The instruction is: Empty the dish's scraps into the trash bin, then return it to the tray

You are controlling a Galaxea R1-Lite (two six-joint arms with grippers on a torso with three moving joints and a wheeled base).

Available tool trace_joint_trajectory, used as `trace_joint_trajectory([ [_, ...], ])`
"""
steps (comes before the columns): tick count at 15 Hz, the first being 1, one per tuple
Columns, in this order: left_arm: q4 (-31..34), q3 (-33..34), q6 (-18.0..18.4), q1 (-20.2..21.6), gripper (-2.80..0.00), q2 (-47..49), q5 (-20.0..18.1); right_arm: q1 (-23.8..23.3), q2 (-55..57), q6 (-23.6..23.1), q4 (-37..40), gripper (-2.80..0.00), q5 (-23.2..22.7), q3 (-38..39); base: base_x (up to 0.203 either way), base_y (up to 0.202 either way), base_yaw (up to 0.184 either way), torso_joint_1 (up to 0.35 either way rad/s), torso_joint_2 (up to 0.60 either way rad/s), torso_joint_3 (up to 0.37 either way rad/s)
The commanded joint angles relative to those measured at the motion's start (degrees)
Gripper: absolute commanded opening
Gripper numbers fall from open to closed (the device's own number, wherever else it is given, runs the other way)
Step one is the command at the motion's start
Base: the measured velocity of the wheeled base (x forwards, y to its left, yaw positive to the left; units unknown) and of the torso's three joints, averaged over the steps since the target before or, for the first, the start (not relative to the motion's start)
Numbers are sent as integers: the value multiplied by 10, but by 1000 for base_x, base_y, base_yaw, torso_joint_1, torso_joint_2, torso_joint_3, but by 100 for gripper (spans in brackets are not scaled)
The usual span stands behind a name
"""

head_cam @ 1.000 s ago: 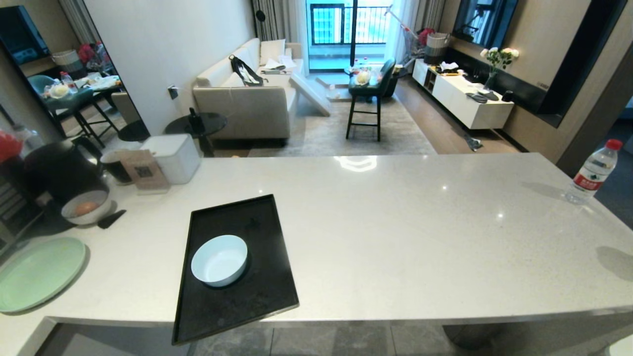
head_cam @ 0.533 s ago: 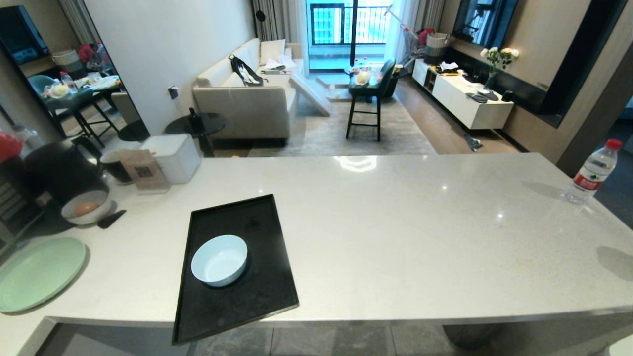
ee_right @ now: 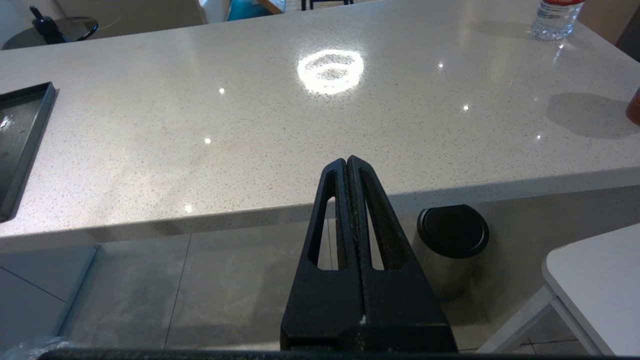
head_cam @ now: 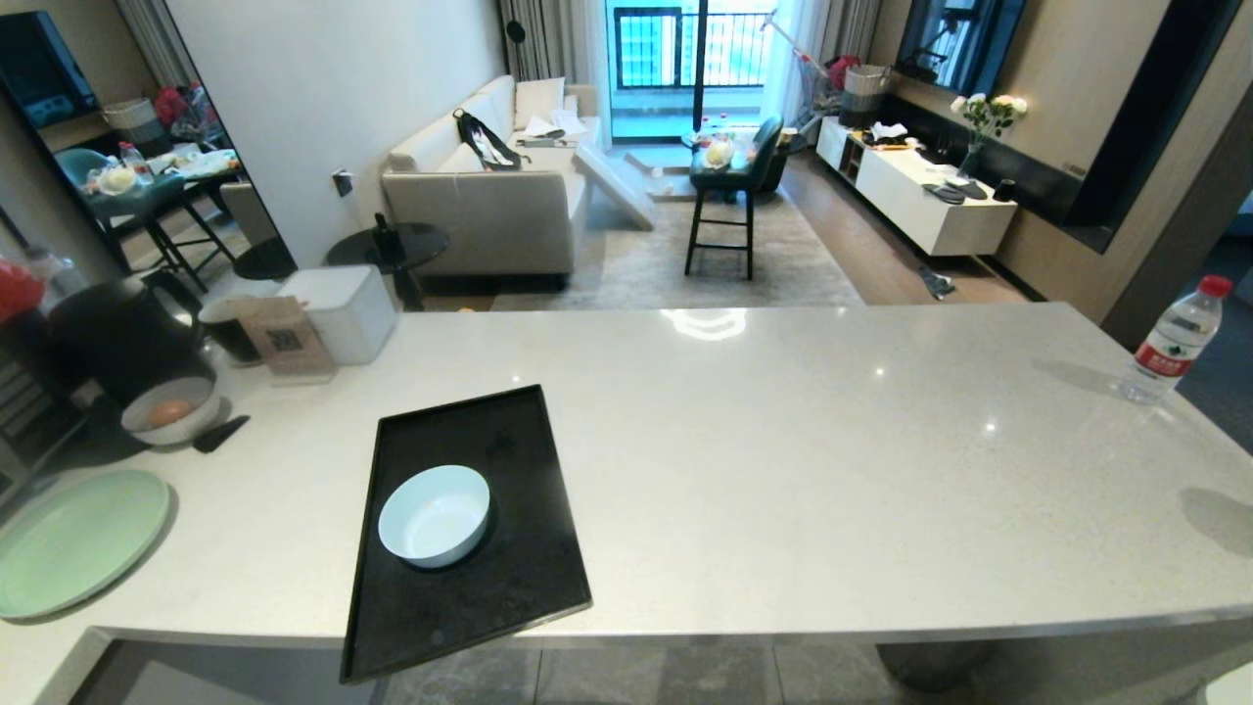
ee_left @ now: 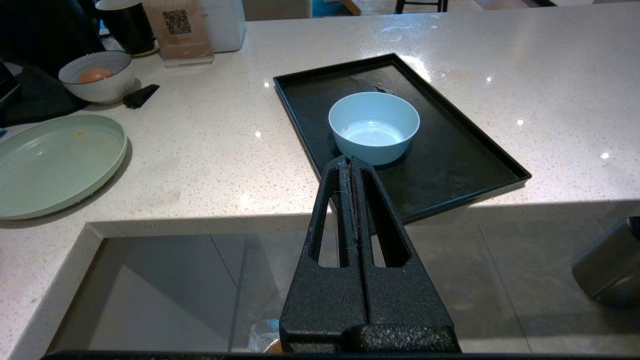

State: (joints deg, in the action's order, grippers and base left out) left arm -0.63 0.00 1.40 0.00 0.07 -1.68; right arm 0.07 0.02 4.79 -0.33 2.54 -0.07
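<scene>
The pale blue dish (head_cam: 434,516) stands upright on the black tray (head_cam: 509,607), whose near corner juts past the counter's front edge. I see no scraps in the dish (ee_left: 374,127). My left gripper (ee_left: 348,160) is shut and holds nothing; it hangs in front of the counter edge, short of the tray (ee_left: 450,160). My right gripper (ee_right: 346,160) is also shut and empty, off the counter edge further right. Neither gripper shows in the head view. Of the trash bin only a scrap of crinkly clear plastic (ee_left: 260,336) shows behind the left gripper.
A mint-green plate (head_cam: 73,539), a finely striped bowl (head_cam: 169,411), a black kettle (head_cam: 117,338), a QR sign (head_cam: 286,338) and a white box (head_cam: 343,311) crowd the counter's left. A water bottle (head_cam: 1173,343) stands far right. A steel cylinder with a black top (ee_right: 450,245) stands on the floor.
</scene>
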Motion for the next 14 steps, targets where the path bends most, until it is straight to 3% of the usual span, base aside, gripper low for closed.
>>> trace_joint_trajectory([
  [1,-1,0,-4,0,-280,0,1,0,0,0,0,-280,0,0,0,0,0,0,0,0],
  [14,-1,0,-4,0,-280,-1,1,0,0,-1,1,-280,0,1,0,0,0,0,0,0],
])
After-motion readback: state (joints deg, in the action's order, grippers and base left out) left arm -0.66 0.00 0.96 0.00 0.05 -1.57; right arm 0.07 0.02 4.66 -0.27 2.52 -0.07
